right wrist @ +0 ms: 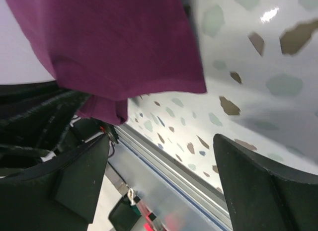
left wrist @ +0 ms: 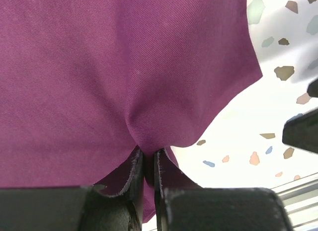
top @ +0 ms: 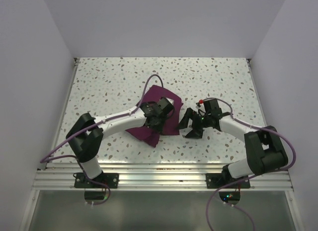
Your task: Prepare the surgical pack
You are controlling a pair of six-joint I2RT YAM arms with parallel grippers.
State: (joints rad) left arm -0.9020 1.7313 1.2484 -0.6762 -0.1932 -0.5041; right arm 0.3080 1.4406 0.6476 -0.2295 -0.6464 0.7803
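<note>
Left gripper (top: 160,120) is seen from the top camera bent down over the surgical pack (top: 149,134), a dark-purple cloth that lies crumpled near the middle of the speckled table (top: 109,87). Part of the cloth is covered by the wrist. The right gripper (top: 188,125) is placed just beside the cloth's right edge, apart from it, with its fingers spread.

From the left wrist, the left gripper (left wrist: 148,166) is shown clamped on the surgical pack (left wrist: 124,67): a fold of cloth is pinched between the nearly closed jaws, and the fabric is drawn into creases towards them. The table (left wrist: 238,141) is seen to the right.

From the right wrist, the right gripper (right wrist: 169,176) is shown wide apart, with nothing held between the fingers (right wrist: 263,186). The surgical pack (right wrist: 114,42) is seen ahead of them, a corner raised off the table (right wrist: 248,67). A metal rail (right wrist: 164,164) is seen along the table's edge.
</note>
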